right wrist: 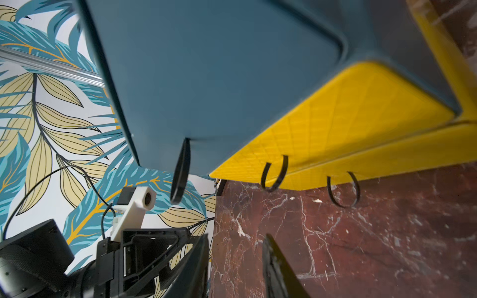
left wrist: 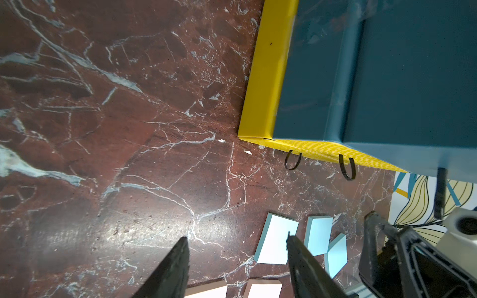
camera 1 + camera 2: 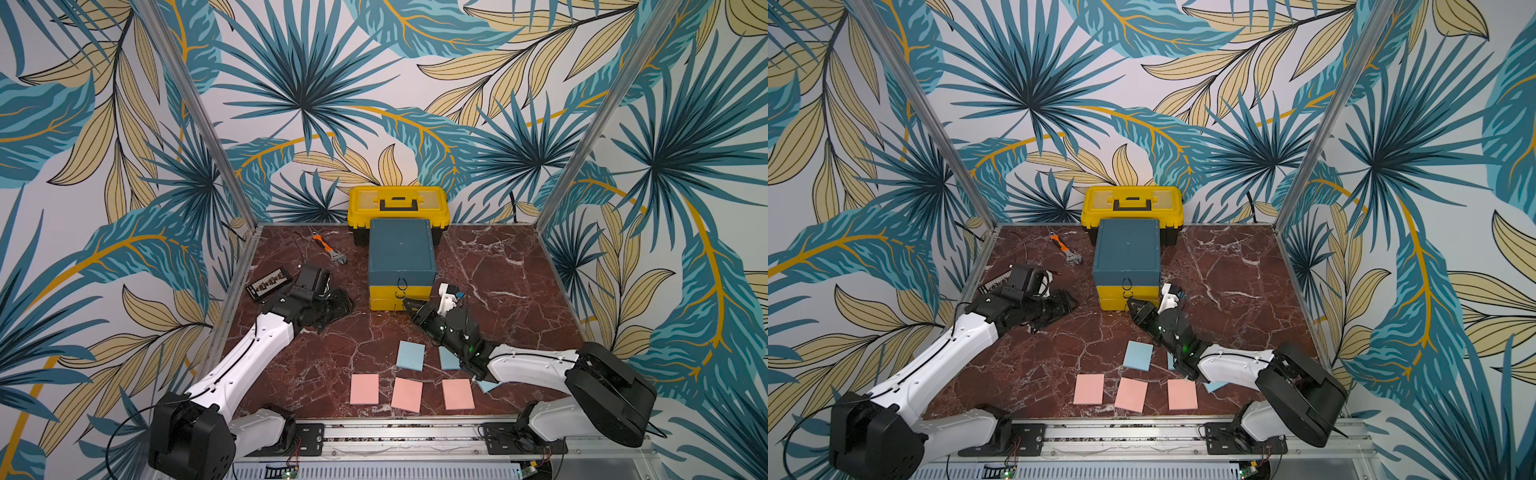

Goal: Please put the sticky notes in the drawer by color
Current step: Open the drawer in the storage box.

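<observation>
The drawer [image 3: 401,257] is a teal cabinet with two yellow fronts [image 3: 384,296] and black loop pulls, standing mid-table in both top views. My right gripper [image 3: 411,305] is open and empty just in front of the lowest yellow front; the right wrist view shows its gripper [image 1: 237,235] over bare marble below the pulls [image 1: 342,189]. My left gripper [image 3: 343,305] lies low to the left of the drawer, open and empty [image 2: 236,236]. Three pink sticky notes [image 3: 364,388] [image 3: 407,394] [image 3: 458,394] lie near the front edge. Blue sticky notes [image 3: 410,355] [image 3: 448,358] [image 3: 488,386] lie behind them, two partly hidden under my right arm.
A yellow toolbox [image 3: 398,205] with a black handle stands against the back wall behind the drawer. An orange-handled wrench [image 3: 330,251] and a black keypad-like device [image 3: 268,283] lie at the back left. Patterned walls close in the table on three sides.
</observation>
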### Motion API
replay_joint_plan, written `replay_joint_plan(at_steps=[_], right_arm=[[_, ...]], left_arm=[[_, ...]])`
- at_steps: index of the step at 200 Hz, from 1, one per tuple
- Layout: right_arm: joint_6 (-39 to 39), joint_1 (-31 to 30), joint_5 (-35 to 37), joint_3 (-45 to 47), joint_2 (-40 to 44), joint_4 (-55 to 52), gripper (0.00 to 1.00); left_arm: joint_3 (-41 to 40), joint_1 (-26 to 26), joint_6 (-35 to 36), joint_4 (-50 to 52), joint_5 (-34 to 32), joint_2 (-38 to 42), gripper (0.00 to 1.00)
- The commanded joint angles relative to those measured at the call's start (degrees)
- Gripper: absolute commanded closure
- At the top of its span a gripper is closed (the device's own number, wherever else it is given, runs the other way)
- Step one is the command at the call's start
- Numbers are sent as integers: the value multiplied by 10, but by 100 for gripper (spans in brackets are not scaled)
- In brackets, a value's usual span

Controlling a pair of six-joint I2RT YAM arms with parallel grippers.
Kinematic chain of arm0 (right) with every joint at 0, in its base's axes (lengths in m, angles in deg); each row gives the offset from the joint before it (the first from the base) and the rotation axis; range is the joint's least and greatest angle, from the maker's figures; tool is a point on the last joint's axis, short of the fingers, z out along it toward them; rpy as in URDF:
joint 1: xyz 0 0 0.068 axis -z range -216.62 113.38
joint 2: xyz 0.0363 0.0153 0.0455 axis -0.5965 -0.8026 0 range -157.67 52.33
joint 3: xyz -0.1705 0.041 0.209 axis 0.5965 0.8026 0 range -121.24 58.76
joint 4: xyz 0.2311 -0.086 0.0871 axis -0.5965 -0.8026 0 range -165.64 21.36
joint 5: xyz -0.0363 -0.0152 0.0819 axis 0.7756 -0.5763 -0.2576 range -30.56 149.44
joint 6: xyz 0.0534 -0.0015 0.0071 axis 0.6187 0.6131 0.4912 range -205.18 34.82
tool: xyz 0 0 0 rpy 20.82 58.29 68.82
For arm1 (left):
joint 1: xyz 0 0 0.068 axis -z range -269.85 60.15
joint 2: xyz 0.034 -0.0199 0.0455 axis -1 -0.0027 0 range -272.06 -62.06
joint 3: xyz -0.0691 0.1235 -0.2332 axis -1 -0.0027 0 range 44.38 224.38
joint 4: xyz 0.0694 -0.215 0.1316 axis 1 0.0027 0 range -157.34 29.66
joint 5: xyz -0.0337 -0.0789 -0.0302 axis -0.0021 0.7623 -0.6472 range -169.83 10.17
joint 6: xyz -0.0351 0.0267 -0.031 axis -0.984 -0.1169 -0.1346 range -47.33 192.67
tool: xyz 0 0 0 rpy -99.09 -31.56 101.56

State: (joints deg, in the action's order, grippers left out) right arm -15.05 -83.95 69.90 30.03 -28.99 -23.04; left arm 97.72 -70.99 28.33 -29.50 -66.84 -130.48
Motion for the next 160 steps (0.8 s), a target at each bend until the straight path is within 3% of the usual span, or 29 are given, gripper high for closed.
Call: replay_joint_plan(at_steps=[1,47,160], right_arm=[[32,-40,105,-10,12,-14,63],[42,-49,146,-31,-38,18,56],[62,-32,139,-57,-114,62,56]], left_arm=[[-10,-6,3,-24,16,11,38],[-26,-10,7,-40,31,20,38],[-59,-57,11,-61,60,51,38]])
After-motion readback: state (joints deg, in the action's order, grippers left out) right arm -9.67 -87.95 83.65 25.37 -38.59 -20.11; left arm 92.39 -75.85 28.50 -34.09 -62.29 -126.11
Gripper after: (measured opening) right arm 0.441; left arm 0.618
